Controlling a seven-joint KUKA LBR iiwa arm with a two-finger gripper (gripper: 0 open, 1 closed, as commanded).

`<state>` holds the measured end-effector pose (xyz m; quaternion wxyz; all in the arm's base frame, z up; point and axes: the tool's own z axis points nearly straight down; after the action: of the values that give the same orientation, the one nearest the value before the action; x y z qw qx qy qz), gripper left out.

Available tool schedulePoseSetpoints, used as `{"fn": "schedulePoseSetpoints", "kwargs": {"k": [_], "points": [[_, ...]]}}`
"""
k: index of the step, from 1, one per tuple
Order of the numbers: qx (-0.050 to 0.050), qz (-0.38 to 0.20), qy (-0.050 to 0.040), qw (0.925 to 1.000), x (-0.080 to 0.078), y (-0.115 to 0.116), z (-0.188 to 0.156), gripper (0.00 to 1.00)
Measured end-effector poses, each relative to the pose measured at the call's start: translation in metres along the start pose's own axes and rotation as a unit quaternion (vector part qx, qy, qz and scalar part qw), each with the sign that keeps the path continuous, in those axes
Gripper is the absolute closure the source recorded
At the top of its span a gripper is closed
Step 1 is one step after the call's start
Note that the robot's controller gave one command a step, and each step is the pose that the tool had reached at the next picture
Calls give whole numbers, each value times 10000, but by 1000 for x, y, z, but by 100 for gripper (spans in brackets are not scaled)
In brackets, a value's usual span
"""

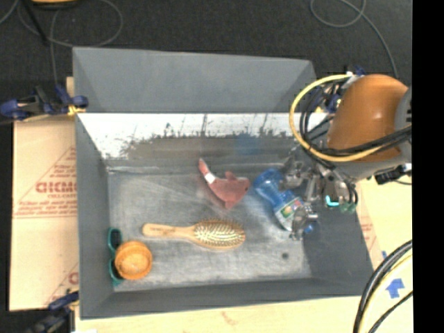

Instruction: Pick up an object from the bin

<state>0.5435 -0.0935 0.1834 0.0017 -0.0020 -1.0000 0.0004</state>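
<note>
My gripper (303,222) is low in the right part of the bin, right beside a blue plastic object (269,187) with a green and white label. The blue object lies against the gripper's left side, and its right end is hidden behind the gripper. Whether it is held I cannot tell. A dark red, folded piece (225,187) lies just left of the blue object, near the back wall.
A wooden hairbrush (201,234) lies across the middle of the bin floor, handle pointing left. An orange bowl (133,260) rests on a green item (113,245) in the front left corner. The arm with its orange cover and cables stands over the bin's right wall.
</note>
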Motion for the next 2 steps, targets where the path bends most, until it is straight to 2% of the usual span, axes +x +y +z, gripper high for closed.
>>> {"fn": "schedulePoseSetpoints", "kwargs": {"k": [1, 2], "points": [[7, -12, -37, 10000, -2, 0, -4, 0], [-2, 313, -71, 9995, -25, 1, 28, 0]]}}
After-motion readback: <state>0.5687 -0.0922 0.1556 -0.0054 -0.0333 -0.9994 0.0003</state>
